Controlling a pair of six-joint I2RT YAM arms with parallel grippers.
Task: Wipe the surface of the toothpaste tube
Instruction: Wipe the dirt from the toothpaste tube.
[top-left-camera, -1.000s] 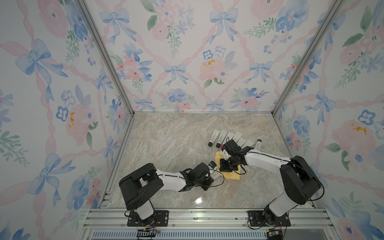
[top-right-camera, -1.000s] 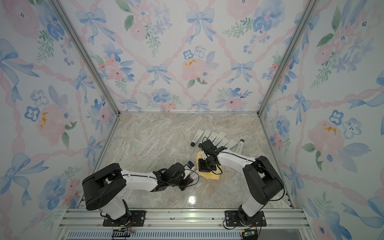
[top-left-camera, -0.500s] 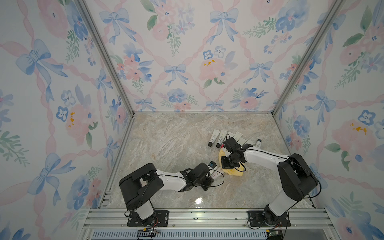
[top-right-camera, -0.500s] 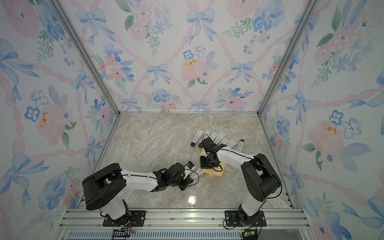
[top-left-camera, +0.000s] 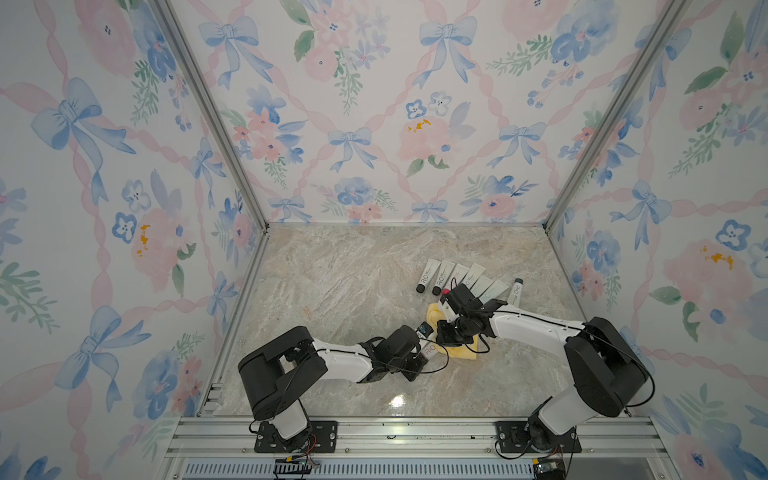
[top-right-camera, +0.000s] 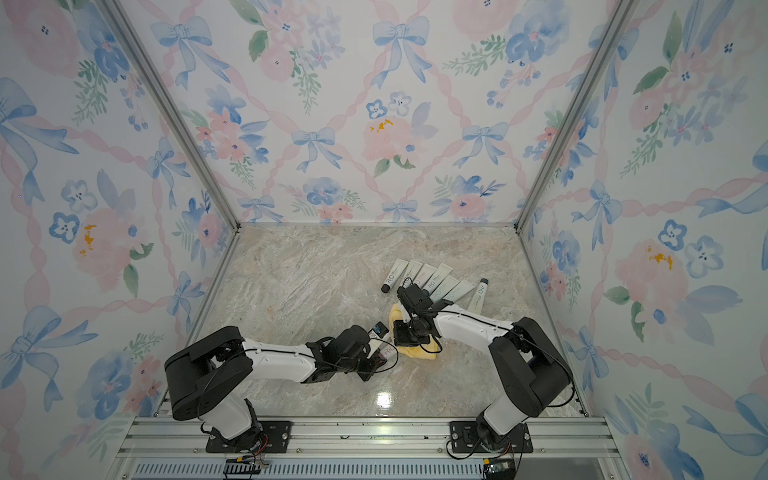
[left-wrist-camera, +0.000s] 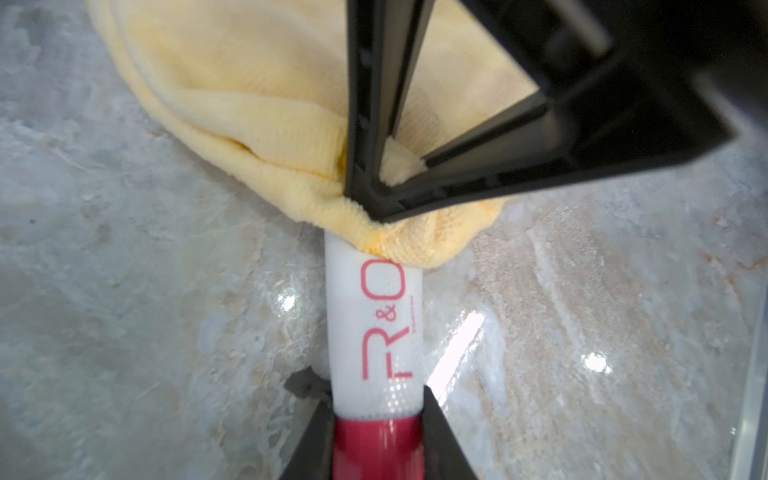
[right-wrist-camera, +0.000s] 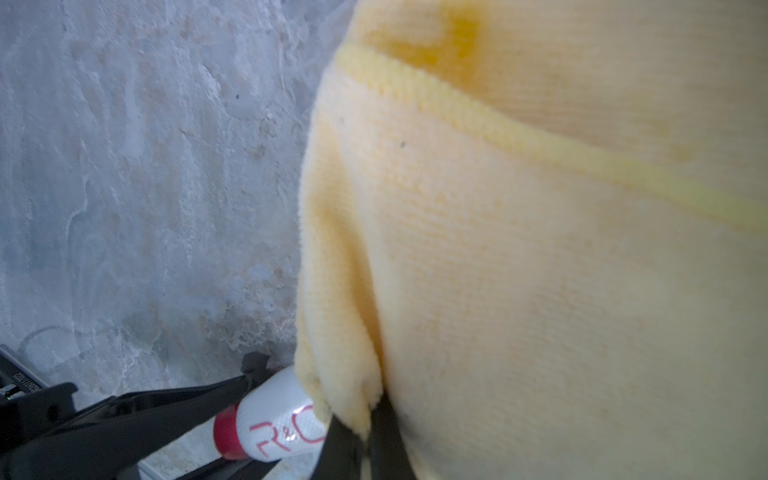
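Low over desk (left-wrist-camera: 124, 332), left end effector (left-wrist-camera: 376, 419) clamps shut on toothpaste tube (left-wrist-camera: 374, 324) by its red cap (left-wrist-camera: 376, 449). The right end effector (left-wrist-camera: 376, 210), closed on yellow cloth (left-wrist-camera: 249, 104), presses it onto tube's far end. Best: light pressure, lengthwise strokes toward cap, tube braced firm.

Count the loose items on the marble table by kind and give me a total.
Toothpaste tubes: 8 (held tube in the left claw; fanned row of 6 at the back; lone tube beside it)
Yellow cloth: 1, pinched by the right claw
Total: 9
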